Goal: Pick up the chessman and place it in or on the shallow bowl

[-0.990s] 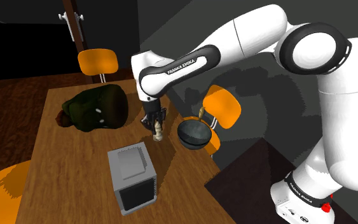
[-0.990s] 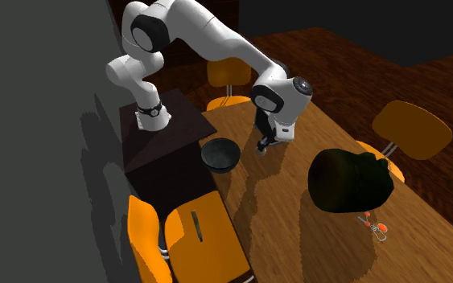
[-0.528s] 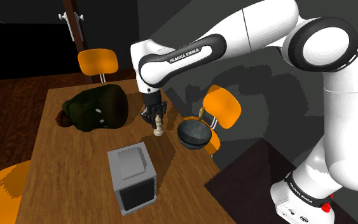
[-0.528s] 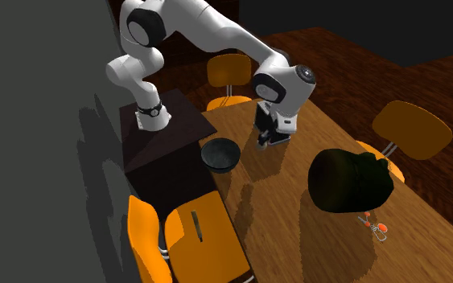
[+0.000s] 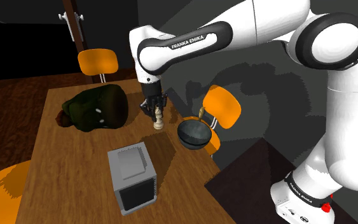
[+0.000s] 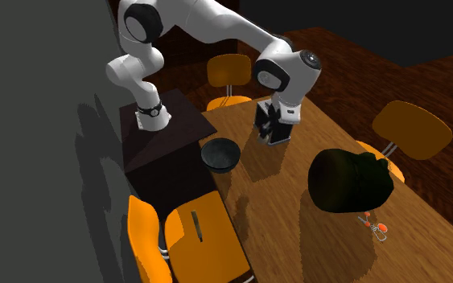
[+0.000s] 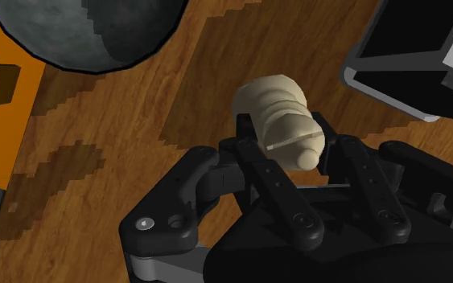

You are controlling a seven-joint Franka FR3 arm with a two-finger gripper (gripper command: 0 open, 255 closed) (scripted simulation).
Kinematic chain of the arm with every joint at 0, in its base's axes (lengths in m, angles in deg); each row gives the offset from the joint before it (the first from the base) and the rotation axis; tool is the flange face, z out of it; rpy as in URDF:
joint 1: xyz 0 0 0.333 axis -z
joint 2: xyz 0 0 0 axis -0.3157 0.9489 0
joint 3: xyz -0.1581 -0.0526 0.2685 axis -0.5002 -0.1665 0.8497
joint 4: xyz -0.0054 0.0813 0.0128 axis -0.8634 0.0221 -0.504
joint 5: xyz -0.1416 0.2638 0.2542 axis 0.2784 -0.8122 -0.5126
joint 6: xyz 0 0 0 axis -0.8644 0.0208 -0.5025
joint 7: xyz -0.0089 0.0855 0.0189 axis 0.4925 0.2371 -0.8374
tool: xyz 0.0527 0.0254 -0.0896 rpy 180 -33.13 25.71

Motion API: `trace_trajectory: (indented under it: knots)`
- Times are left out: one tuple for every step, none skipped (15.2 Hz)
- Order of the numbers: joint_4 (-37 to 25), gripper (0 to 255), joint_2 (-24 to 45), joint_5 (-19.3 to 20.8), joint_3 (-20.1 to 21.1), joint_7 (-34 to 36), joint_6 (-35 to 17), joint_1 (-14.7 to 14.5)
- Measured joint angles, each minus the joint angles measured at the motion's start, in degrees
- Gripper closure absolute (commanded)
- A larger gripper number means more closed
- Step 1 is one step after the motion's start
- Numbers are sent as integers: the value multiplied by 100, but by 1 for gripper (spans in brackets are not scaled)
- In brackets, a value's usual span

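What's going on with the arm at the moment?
The white arm's end effector is shut on the cream chessman and holds it a little above the wooden table. The dark shallow bowl sits beside it near the table's edge, and the chessman is not yet over it. A grey box and a dark bag also lie on the table.

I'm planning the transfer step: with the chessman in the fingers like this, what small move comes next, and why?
Probably carry it sideways toward the shallow bowl, on the shoulder view's right of the gripper. The wrist view shows the fingers clasping the pale chessman, and it seems to hang just above the table, beside the bowl, not over it.
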Motion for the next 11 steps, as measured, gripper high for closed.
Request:
trace_trajectory:
  knots:
    - [-34, 255, -26, -8, 4, -3, 59, 3]
    - [-79, 255, -58, -17, 8, -9, 136, 8]
    - [-106, 255, -71, -21, 12, -4, 174, 4]
    - [32, 255, -179, -45, 15, -38, 143, 46]
    - [260, 255, -340, -78, 13, -102, 74, 118]
    - [513, 255, -531, -118, 8, -184, 10, 204]
    - [818, 255, -722, -157, 1, -262, -108, 284]
    - [1050, 255, -891, -188, -22, -378, -174, 382]
    - [1332, 255, -1081, -226, -40, -479, -271, 468]
    - [1594, 255, -1265, -263, -61, -585, -355, 551]
    - [1874, 255, -1476, -310, -76, -681, -430, 624]
